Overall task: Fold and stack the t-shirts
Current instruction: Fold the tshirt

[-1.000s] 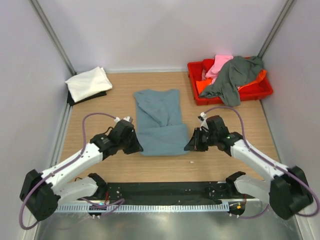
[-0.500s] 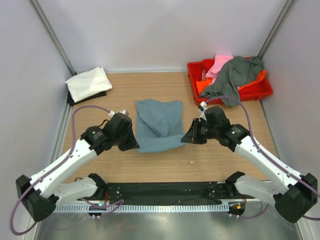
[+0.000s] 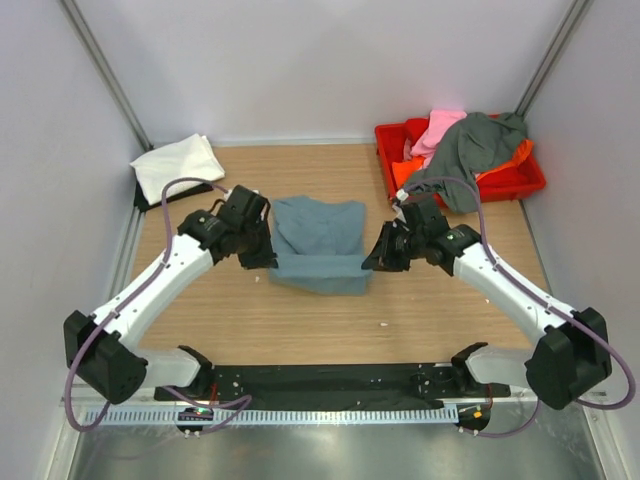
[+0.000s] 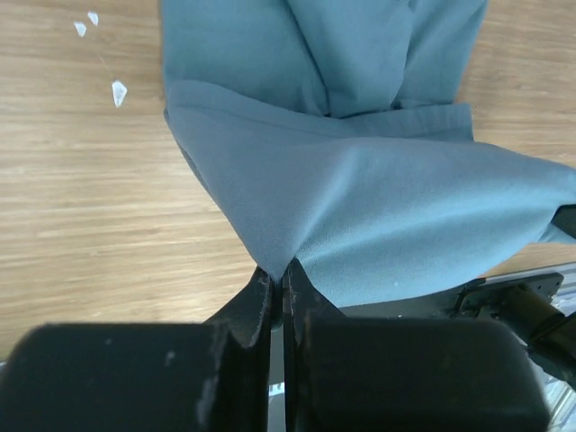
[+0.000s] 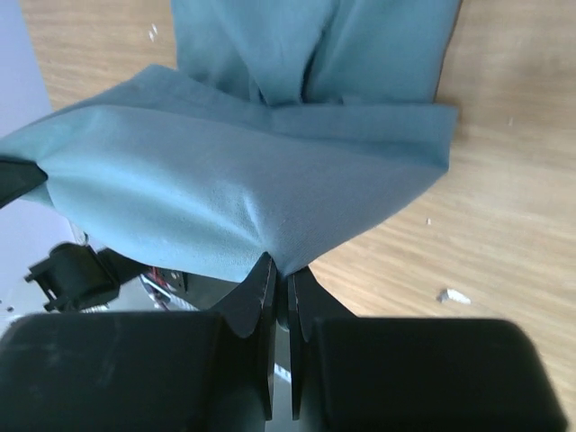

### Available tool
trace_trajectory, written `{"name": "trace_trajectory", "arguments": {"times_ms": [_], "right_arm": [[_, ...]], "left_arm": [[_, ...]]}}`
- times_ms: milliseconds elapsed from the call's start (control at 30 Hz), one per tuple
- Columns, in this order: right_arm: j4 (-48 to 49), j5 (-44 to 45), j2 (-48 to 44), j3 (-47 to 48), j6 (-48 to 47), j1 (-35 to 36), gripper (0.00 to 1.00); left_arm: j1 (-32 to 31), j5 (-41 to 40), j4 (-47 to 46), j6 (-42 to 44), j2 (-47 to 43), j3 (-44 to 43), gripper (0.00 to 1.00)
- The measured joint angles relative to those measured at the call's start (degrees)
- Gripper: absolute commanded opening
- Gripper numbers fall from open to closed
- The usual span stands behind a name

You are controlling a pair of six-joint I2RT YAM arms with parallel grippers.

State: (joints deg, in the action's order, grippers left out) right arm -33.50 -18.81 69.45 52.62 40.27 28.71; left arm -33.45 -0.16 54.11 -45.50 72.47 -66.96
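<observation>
The dusty blue-grey t-shirt lies mid-table, its near part lifted and stretched between both grippers. My left gripper is shut on its near left corner. My right gripper is shut on its near right corner. The raised fold hangs over the flat part of the shirt. A folded white t-shirt lies at the back left on a dark one. Dark grey, pink and orange t-shirts are heaped in the crate.
A red plastic crate stands at the back right. White walls with metal posts enclose the back and sides. A black rail runs along the near edge. Small white scraps lie on the wood.
Both grippers have carried the shirt's near edge away from me, toward the back, over the rest of the shirt. The shirt now looks shorter.
</observation>
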Motion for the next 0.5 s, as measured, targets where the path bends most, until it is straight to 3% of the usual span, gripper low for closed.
{"name": "trace_trajectory", "arguments": {"times_ms": [200,233,267,300,333,367,467,500], "right_arm": [[-0.5,-3.5,11.6,11.7,-3.4,-6.5,0.01],[-0.3,-4.2,15.1,15.0,-4.0,-7.7,0.09],[-0.9,-4.8,19.1,19.2,-4.5,-8.8,0.56],[-0.7,-5.0,22.9,22.8,-4.7,-9.7,0.73],[-0.6,-4.9,27.8,27.9,-5.2,-10.6,0.83],[-0.1,-4.7,32.9,33.2,-5.7,-11.4,1.0],[1.2,-4.2,53.0,52.9,-7.3,-13.6,1.0],[-0.9,-3.4,56.6,56.0,-7.7,-13.7,1.0]], "left_arm": [[7.7,6.3,1.0,4.7,11.4,-11.6,0.0],[9.0,7.4,1.2,5.5,14.2,-14.7,0.02],[10.8,8.5,1.7,6.3,18.7,-19.5,0.13],[12.4,9.2,2.7,7.5,24.0,-25.7,0.32],[14.0,9.9,2.8,9.2,30.2,-32.7,0.57],[15.4,10.4,3.4,10.4,36.7,-40.6,0.62],[19.2,10.8,4.0,12.5,60.6,-69.4,0.66],[19.9,10.9,6.4,12.8,64.8,-73.3,0.66]]}}
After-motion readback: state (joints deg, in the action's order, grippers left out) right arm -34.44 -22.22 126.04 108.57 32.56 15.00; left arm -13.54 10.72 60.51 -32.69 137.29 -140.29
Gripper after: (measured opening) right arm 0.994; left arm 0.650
